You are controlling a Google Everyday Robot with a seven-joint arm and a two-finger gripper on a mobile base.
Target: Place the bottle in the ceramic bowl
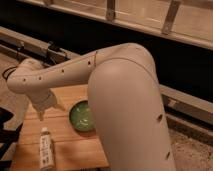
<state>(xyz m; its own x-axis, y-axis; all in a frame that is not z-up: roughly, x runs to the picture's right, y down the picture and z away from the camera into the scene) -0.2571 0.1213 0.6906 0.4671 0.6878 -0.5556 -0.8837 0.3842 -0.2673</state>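
The bottle (46, 151) is small, slim and white with a narrow cap and a printed label. It lies on the wooden table (75, 146) near the front left, cap pointing away from me. The green glossy ceramic bowl (81, 116) sits on the table to the bottle's right and further back, partly hidden by my arm's big elbow. My gripper (39, 115) hangs from the white forearm above the table's left part, just beyond the bottle's cap and left of the bowl. It holds nothing that I can see.
My bulky white arm (125, 100) fills the middle and right of the view. A dark rail with cables (55, 50) runs behind the table. A dark object (5, 125) stands off the table's left edge. The floor at right is speckled.
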